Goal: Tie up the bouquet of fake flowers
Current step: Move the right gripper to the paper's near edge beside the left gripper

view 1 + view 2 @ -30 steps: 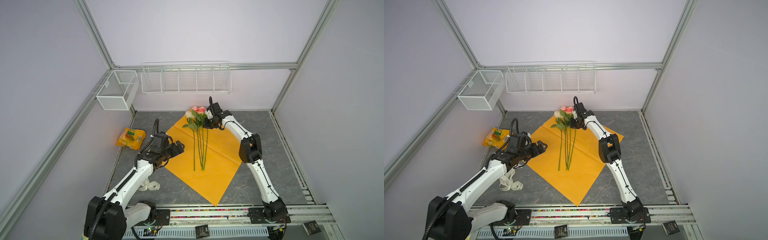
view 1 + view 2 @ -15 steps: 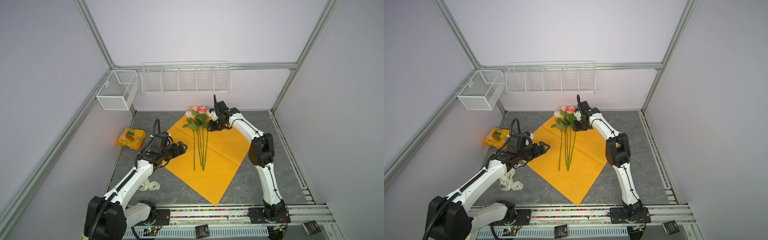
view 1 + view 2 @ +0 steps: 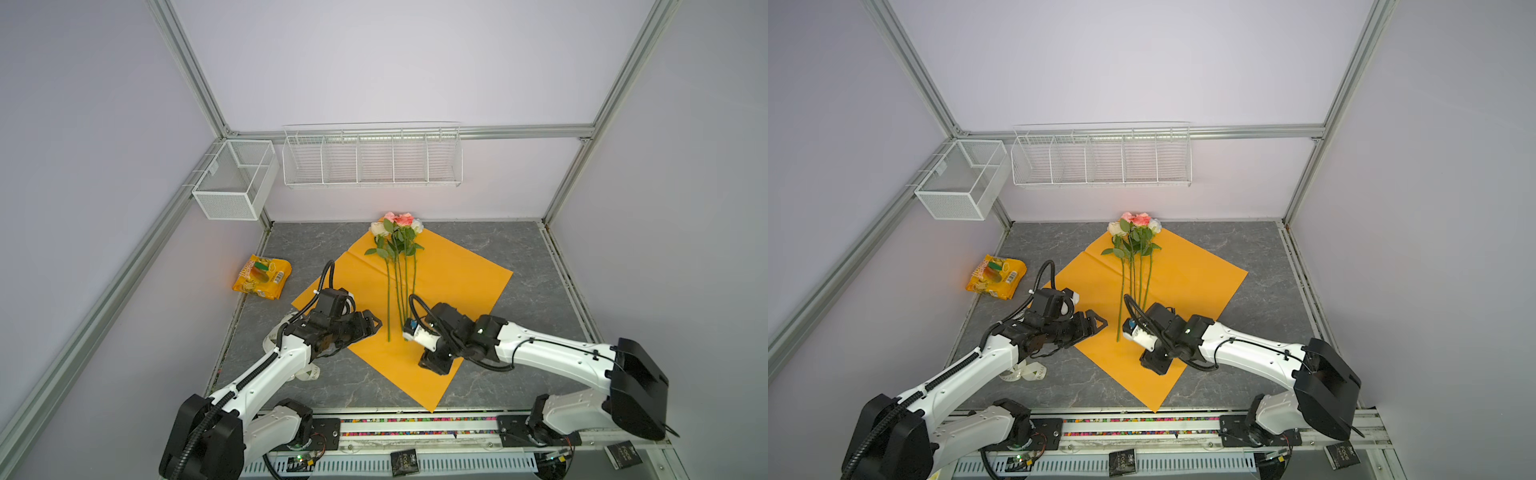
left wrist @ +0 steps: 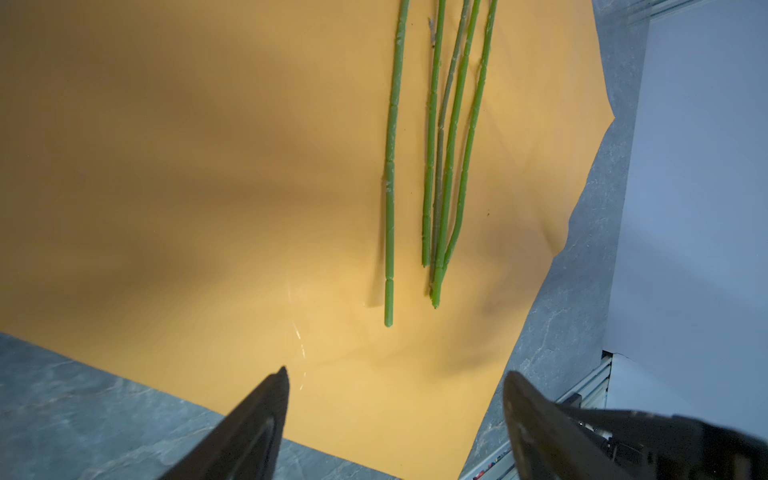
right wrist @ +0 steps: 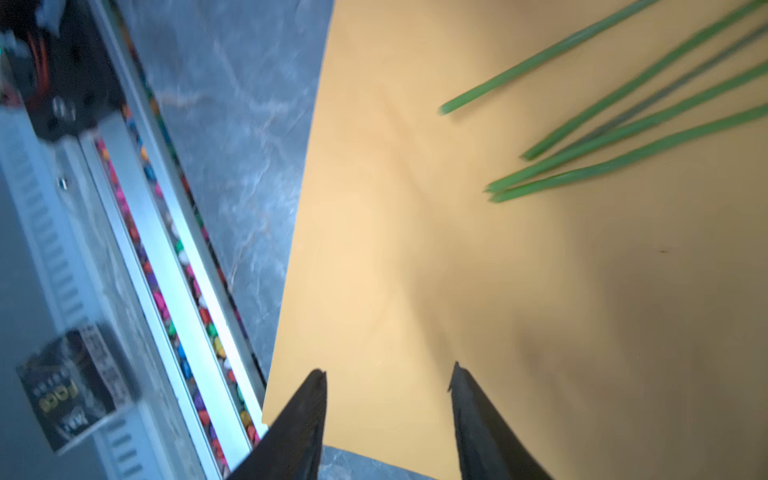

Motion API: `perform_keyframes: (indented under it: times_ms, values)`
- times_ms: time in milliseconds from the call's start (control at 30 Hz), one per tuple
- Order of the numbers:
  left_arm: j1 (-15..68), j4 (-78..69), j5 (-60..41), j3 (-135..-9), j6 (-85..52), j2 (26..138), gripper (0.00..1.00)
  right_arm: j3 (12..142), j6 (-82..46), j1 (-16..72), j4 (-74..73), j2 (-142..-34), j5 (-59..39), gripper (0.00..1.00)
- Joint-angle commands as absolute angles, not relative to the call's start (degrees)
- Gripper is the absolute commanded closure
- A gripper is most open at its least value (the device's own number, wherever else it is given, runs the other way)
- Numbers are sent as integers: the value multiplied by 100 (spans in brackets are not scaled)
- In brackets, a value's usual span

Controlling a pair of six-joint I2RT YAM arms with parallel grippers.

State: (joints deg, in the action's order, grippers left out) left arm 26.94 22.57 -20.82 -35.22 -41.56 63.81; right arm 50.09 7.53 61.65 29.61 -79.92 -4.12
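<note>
Left gripper (image 4: 397,370) and right gripper (image 5: 388,367) gape empty; wrist views cut the bouquet (image 4: 389,187) down to bare stems

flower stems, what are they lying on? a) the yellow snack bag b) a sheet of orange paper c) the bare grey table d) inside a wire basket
b: in both top views the bouquet of fake flowers lies flat on the orange paper spread over the table, and its stem ends stop short of the paper's edge.
</note>
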Motion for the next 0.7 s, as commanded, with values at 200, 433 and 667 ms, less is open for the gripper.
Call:
perform_keyframes:
  times_ms: [200,433,667]
  values:
    - [2707,2213,-1872,-3568,-4285,6227,19,4814,3048,6198,3068,-8280,656,48]
    - [2718,2155,-2190,-3422,-4221,6353,19,4464,3637,5615,3312,-8110,-273,47]
    - [2709,2037,-1935,-3335,-4153,6612,18,4101,3990,5679,2394,-8463,-196,41]
